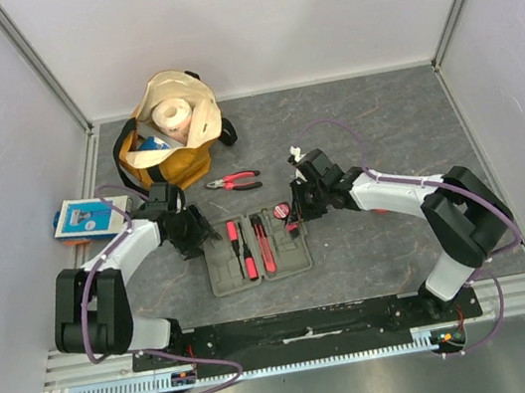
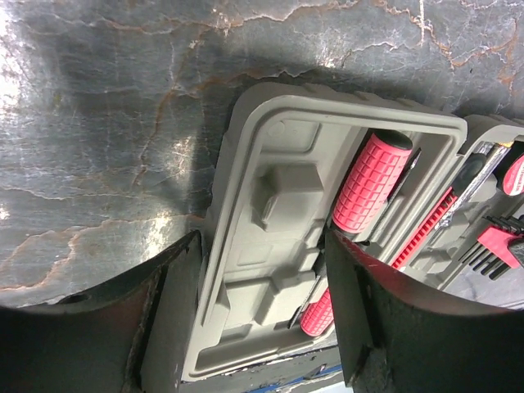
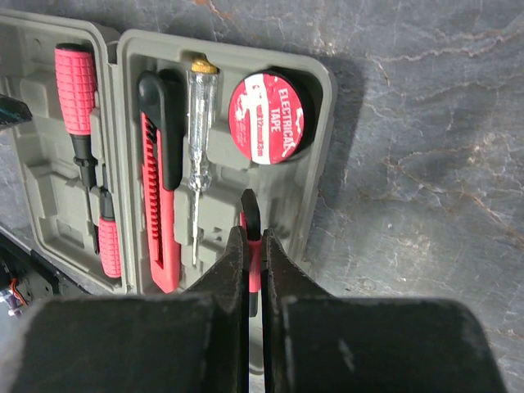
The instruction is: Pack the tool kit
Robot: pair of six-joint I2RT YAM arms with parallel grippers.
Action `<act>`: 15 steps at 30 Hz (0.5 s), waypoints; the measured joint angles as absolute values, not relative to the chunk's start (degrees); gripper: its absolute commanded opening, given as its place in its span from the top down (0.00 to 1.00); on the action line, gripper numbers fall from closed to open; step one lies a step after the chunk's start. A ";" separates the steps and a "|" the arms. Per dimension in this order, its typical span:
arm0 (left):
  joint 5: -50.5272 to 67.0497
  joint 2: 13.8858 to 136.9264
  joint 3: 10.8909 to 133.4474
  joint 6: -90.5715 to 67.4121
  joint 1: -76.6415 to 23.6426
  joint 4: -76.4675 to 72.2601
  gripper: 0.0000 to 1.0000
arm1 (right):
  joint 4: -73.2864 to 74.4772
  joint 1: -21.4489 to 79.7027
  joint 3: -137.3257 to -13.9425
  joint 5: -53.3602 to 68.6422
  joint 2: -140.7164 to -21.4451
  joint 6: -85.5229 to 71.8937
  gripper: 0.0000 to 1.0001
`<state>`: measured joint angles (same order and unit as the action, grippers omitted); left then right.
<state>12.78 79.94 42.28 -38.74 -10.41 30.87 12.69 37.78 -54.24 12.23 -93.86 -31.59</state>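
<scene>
Left gripper: hovering spread, holding nothing, straddling left rim of open grey case. Right gripper: pressing together on small red piece, kind unclear, hanging over case's right half near tape roll. Lying outside kit, just beyond case's far edge: pliers, long axis running left-right, handles pointing right. Sitting roughly midway between both arms; judging free left gripper better placed for reaching forward.

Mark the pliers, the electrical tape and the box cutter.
pliers (image 1: 231, 182), top view, near the pivot
electrical tape (image 3: 266, 123), right wrist view, on the red label
box cutter (image 3: 154, 205), right wrist view, on the red body
</scene>
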 measured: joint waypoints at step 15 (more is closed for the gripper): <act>16.64 84.05 41.80 -40.75 -9.15 28.25 0.46 | 7.38 37.78 -52.21 11.97 -95.74 -31.66 1.00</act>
<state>16.64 84.05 41.80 -40.75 -9.15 28.25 7.38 37.78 -52.21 11.97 -95.74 -31.66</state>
